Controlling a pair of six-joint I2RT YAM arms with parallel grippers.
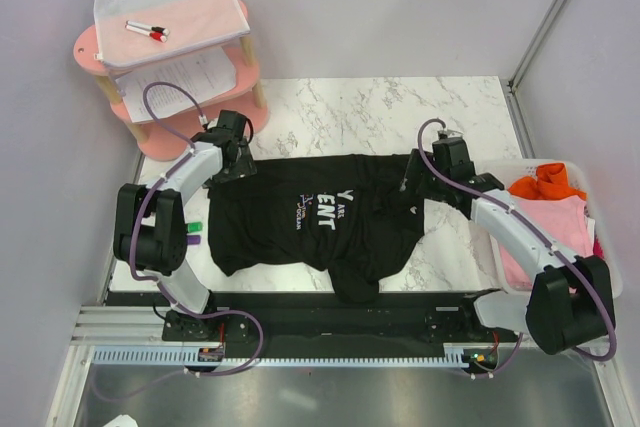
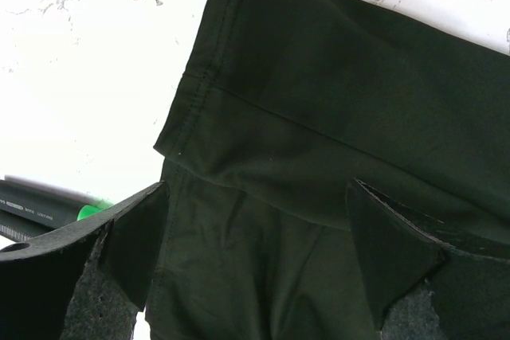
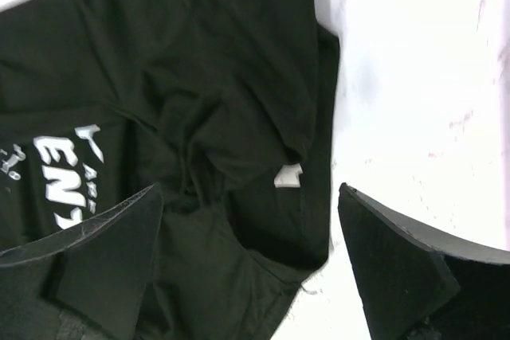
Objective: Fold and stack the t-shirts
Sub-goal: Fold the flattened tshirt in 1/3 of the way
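Three shirts in the top view. Black shirt (image 1: pixel 310 217) spread rumpled on the marble table (image 1: pixel 400 112), white lettering (image 1: pixel 322 209) facing up, one flap trailing off its near side. Pink shirt (image 1: pixel 555 222) and orange shirt (image 1: pixel 545 182) well right of the black shirt, heaped in a white bin (image 1: pixel 612 247). Left gripper (image 1: pixel 243 162) over the black shirt's left end, right gripper (image 1: pixel 412 192) over its right end. Pink shelf (image 1: pixel 165 147) with paper sheets (image 1: pixel 180 77) up and left of the black shirt. Two markers (image 1: pixel 193 232) just off its left edge.

Left wrist view: left gripper (image 2: pixel 259 197) spread wide, gripping nothing, one finger (image 2: pixel 135 236) low over the black shirt (image 2: pixel 335 85), the other at its left edge. Stitched hem (image 2: pixel 203 77) folded over the cloth beneath. Bare table (image 2: pixel 80 77) left of the black shirt. Green-capped marker (image 2: pixel 92 211) just left of its edge.

Right wrist view: right gripper (image 3: pixel 249 193) likewise wide apart, nothing between the fingers (image 3: pixel 103 244). One finger over the black shirt (image 3: pixel 183 61), the other over bare table (image 3: pixel 414 77) just right of its edge. Crumpled collar with a small white tag (image 3: pixel 288 175) between the two. Lettering (image 3: pixel 68 169) on the black shirt's left part, partly behind the left-hand finger.
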